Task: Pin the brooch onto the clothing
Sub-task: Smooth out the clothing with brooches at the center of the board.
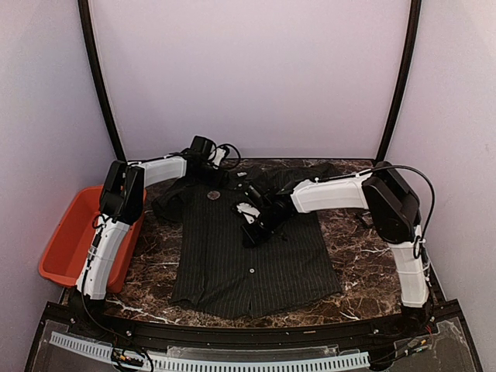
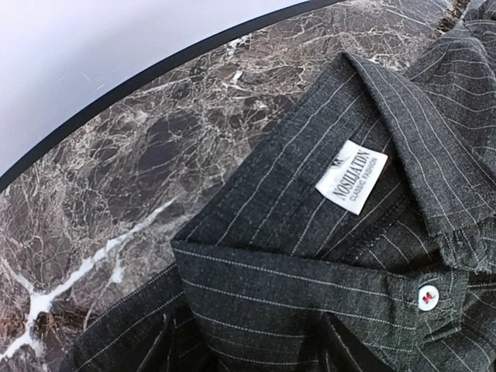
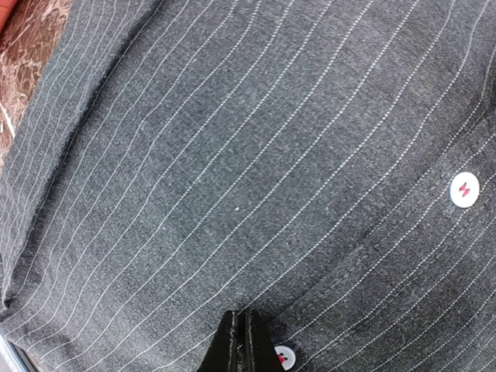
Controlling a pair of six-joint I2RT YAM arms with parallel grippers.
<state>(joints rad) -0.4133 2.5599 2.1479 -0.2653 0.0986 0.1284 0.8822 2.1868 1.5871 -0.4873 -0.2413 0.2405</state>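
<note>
- A red bin (image 1: 68, 242) is seen at the far left, just beside the left edge of the marble table (image 1: 151, 267).
- The left gripper (image 1: 211, 159) is held over the far end of the table, above the collar. Its fingers are too small in the top view, and how wide or narrow it is cannot be told.
- In the left wrist view the collar is seen spread open, with a white label (image 2: 351, 172) sewn inside the neck and one white button (image 2: 425, 295) below it.
- The clothing (image 1: 225, 263) is laid flat and front-up in the middle of the table. Its long axis runs from far to near: the collar points to the far edge and the hem lies toward the arm bases. The axis is tilted slightly, with the collar a little left of the hem.
- The right gripper (image 1: 252, 226) is lowered onto the chest area, just left of the button line. Its fingertips (image 3: 232, 347) are pressed together with no gap, resting on the striped cloth.
- Whether cloth is pinched between them cannot be told.
- A second button (image 3: 285, 357) is seen just beside the tips, and a third (image 3: 464, 189) further right.
</note>
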